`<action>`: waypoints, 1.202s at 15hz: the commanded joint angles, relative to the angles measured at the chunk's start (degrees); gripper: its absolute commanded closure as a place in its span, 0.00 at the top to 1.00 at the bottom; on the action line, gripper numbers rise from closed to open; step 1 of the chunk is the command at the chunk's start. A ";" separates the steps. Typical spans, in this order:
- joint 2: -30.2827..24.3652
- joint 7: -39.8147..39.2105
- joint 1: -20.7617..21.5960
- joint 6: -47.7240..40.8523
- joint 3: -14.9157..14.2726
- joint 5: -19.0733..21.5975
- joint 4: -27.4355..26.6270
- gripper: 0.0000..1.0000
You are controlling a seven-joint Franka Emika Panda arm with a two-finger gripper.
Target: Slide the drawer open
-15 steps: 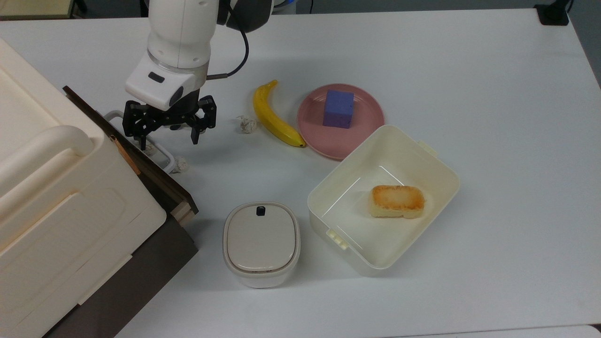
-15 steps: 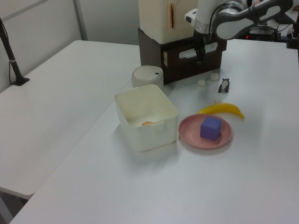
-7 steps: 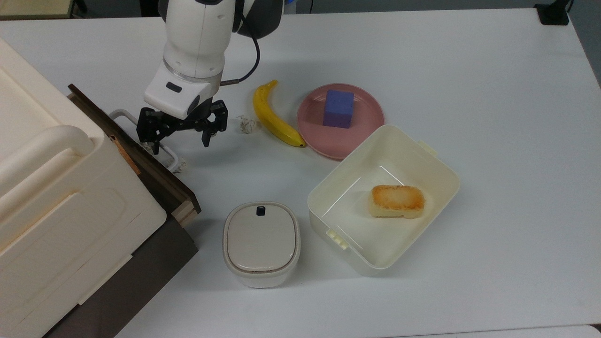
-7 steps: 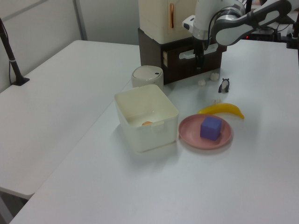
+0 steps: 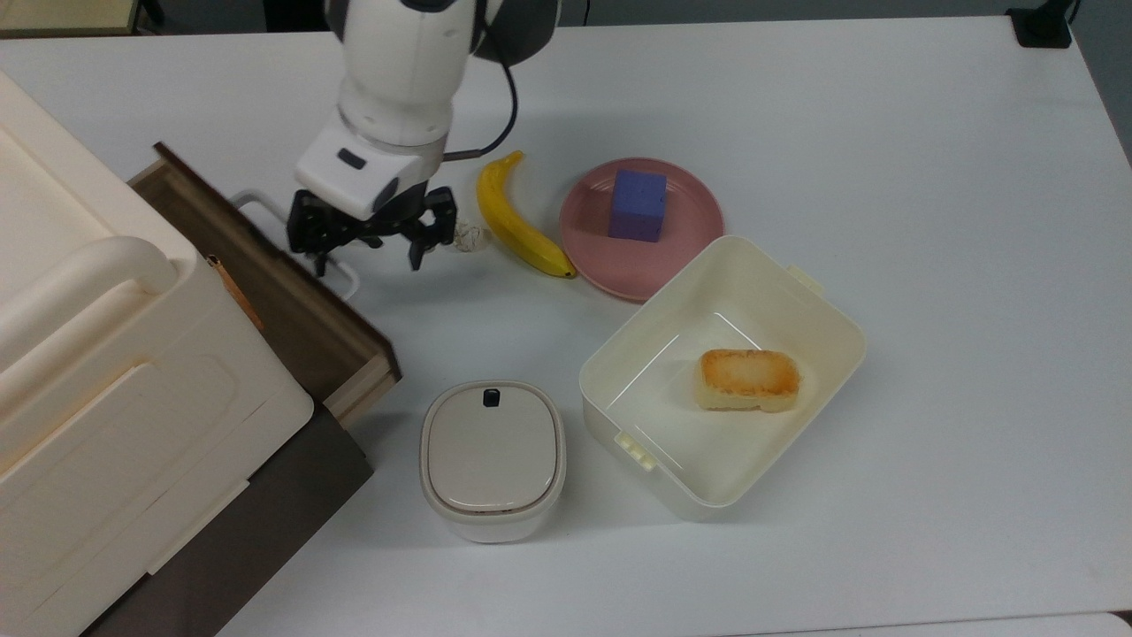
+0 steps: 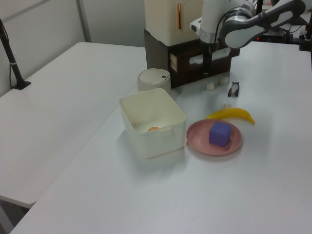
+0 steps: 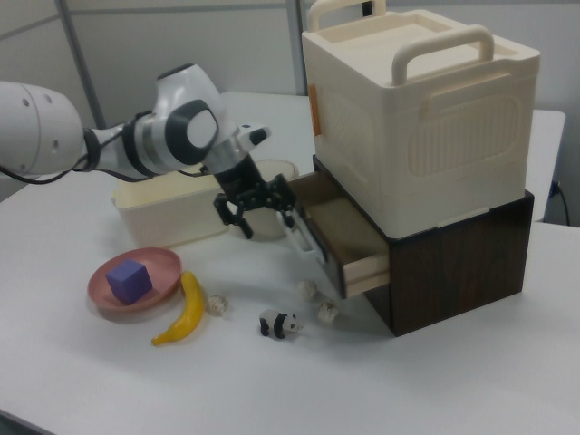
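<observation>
The wooden drawer point(image 5: 287, 305) stands partly pulled out of the dark brown cabinet point(image 7: 453, 263), under the cream bin. Its tan inside point(image 7: 344, 231) shows behind the dark front panel. My gripper point(image 5: 367, 254) is open, its fingers spread wide at the white loop handle point(image 5: 252, 202). One finger point(image 5: 318, 258) reaches down inside the loop; the other hangs over the table on the top view's right of the drawer front. In the left view the gripper point(image 6: 206, 68) points straight down in front of the panel.
A banana point(image 5: 517, 221), a pink plate point(image 5: 592, 257) bearing a blue cube, a cream open container point(image 5: 849, 327) with bread, and a lidded cream pot point(image 5: 492, 456) lie near the drawer. A panda figurine point(image 7: 279, 323) and small crumpled balls point(image 7: 308, 288) sit before the cabinet.
The drawer has slid out toward the top view's right, showing more of its inside. My gripper moved the same way with the handle.
</observation>
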 commanded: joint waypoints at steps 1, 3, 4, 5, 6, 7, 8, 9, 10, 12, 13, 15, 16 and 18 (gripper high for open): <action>-3.85 3.33 1.40 -6.53 2.34 0.51 -2.81 1.00; -3.67 3.33 1.22 -6.35 2.34 0.95 -2.46 1.00; -3.84 3.33 1.04 -6.35 2.34 1.47 -2.28 1.00; -3.85 3.33 0.78 -6.35 2.34 2.44 -1.41 1.00; -3.85 3.33 0.69 -6.35 2.34 4.01 -0.62 1.00; -4.11 3.33 0.52 -6.53 2.17 5.85 -0.26 1.00; -5.24 3.41 0.17 -6.79 2.17 7.87 -0.26 1.00; -6.47 3.85 0.08 -7.57 2.08 9.98 -0.35 1.00; -7.44 4.03 0.08 -9.32 1.90 11.66 -0.26 1.00; -9.55 3.94 -1.06 -12.67 1.46 15.26 0.17 1.00; -10.60 3.94 -1.76 -14.59 1.46 18.41 1.31 1.00; -12.80 4.03 -2.82 -19.86 -0.37 23.25 3.77 1.00; -13.59 3.94 -2.91 -22.15 -2.47 25.10 5.17 1.00; -15.52 3.85 -2.91 -26.28 -6.43 30.11 7.11 1.00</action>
